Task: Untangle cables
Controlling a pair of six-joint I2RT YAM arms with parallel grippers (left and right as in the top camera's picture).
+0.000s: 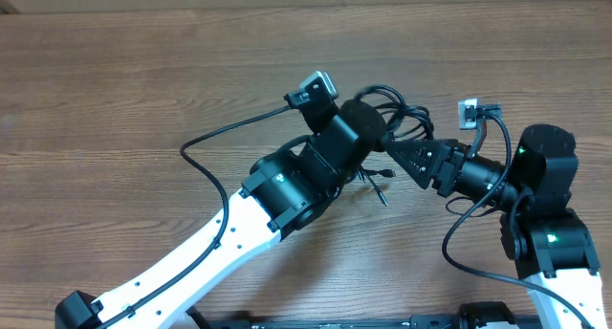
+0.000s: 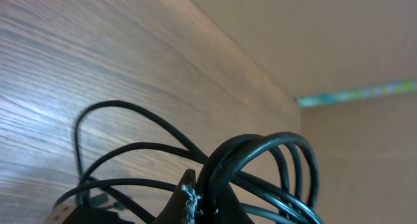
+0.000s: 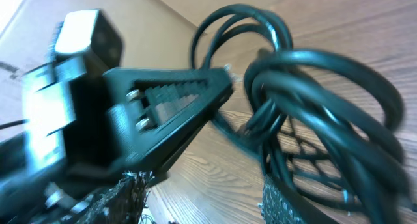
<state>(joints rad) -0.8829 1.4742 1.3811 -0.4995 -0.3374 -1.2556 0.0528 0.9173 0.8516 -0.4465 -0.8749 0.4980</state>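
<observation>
Brown wood-grain tabletop [image 1: 115, 71] across the whole overhead view, with a plain beige wall [image 2: 313, 35] behind it in the wrist views. Right of centre, a bundle of thin black looped cables [image 1: 400, 114], pinched in the left claw [image 2: 197, 199], clamped tight on several strands with the loops arching up and away from the tips. Seen from the right wrist as well: dark serrated left claw, closed, coils bunched just beside its tip. Right claw [image 1: 397, 155] just beside the bundle and pointed at it, rough-padded fingers [image 3: 124, 201] standing apart, coils hanging near one of them. Loose plug ends [image 1: 381, 181] hanging in the air just below the bundle.
</observation>
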